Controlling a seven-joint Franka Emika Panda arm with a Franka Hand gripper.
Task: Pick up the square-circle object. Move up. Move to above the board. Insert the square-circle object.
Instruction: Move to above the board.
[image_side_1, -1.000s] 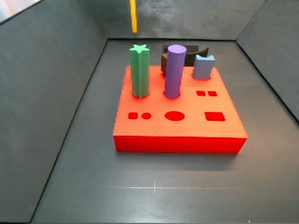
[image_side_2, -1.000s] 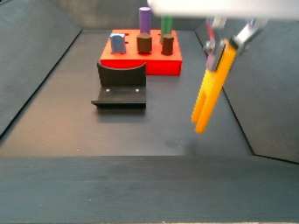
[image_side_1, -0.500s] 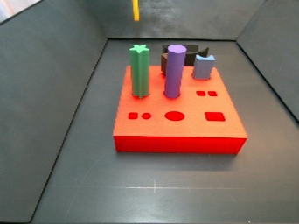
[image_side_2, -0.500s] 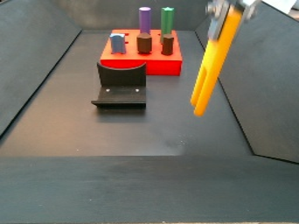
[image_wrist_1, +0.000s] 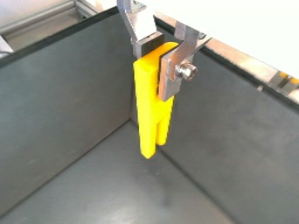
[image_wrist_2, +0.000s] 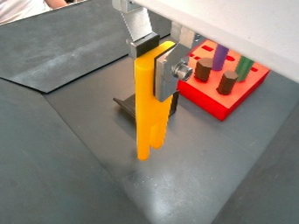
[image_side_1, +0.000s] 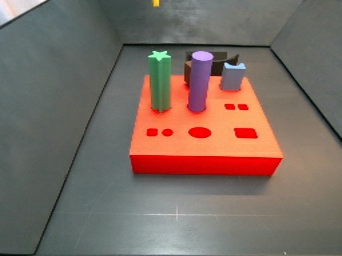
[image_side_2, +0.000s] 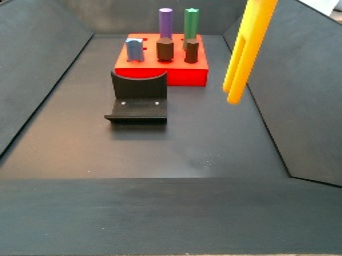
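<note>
Gripper (image_wrist_1: 162, 54) seen in both wrist views, its two silver fingers (image_wrist_2: 163, 72) clamped on the upper end of the yellow bar (image_wrist_1: 153, 105). The bar hangs upright, prongs downward, clear of the dark floor (image_wrist_1: 82, 131). In a side view the bar (image_side_2: 249, 48) runs off the top edge of the picture, its lower end in the air to the side of the red board (image_side_2: 160, 72) and apart from it; the gripper itself is out of that picture. In a side view only a tip of the bar (image_side_1: 155, 3) shows at the top edge.

The board (image_side_1: 205, 135) lies flat on the floor and carries five upright pegs: one green star-topped peg (image_side_1: 160, 82), one purple cylinder (image_side_1: 199, 82), one short blue-grey peg (image_side_1: 234, 75) and two short dark pegs. Six holes in it stand open. One dark fixture (image_side_2: 138, 96) stands near the board. Grey walls (image_side_1: 60, 50) enclose the floor.
</note>
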